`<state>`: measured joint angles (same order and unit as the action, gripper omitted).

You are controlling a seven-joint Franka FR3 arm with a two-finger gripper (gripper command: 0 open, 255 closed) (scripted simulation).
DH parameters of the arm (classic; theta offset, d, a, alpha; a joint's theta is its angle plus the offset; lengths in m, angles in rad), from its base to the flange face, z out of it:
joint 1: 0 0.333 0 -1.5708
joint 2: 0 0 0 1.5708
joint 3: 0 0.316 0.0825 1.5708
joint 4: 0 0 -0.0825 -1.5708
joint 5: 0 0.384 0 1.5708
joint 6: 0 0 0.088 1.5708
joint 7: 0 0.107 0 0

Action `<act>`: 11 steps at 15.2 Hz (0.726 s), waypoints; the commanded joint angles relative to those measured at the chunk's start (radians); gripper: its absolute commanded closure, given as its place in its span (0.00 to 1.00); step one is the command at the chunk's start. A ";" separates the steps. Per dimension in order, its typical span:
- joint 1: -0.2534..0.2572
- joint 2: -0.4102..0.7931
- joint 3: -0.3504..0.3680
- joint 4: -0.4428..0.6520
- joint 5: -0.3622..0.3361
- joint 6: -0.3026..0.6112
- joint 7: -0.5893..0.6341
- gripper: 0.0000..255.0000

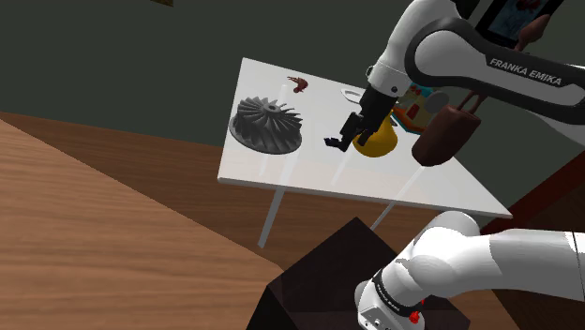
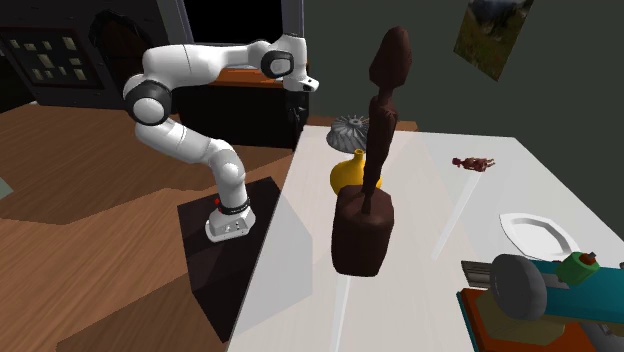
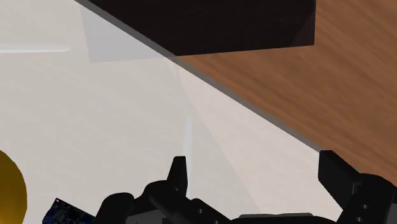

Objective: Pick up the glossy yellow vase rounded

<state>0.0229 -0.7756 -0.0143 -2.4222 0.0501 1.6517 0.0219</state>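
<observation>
Hovering over a flat white surface [image 1: 309,173], the black two-finger jaws stand apart with nothing between them. The glossy yellow rounded vase [image 1: 382,142] sits on the surface just beside the jaws, outside their gap. In the wrist view its curved yellow edge [image 3: 9,191] lies beyond one finger [image 3: 179,170].

For a good grasp, the jaws probably need to slide sideways until the vase is centred in the gap, then lower and close squarely, since a smooth round body may slip. A tall dark brown sculpture [image 1: 445,131] stands near the vase on its far side from the jaws and should be kept clear of.

The hand covers part of the vase in the shoulder view, and the sculpture overlaps it [image 2: 350,175] in the second exterior view. A small dark blue object [image 3: 60,213] beside the jaws is cut off and cannot be identified. How high the jaws are above the surface is hard to judge.
</observation>
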 commanded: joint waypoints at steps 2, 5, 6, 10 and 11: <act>-0.010 0.013 -0.019 0.013 -0.015 -0.001 -0.019 0.00; -0.038 0.057 -0.075 0.057 -0.058 -0.001 -0.075 0.00; -0.046 0.073 -0.093 0.074 -0.071 -0.001 -0.094 0.00; -0.076 0.145 -0.166 0.149 -0.116 -0.001 -0.168 0.00; -0.082 0.165 -0.183 0.170 -0.125 -0.001 -0.186 0.00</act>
<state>-0.0546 -0.6366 -0.1832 -2.2832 -0.0673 1.6550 -0.1486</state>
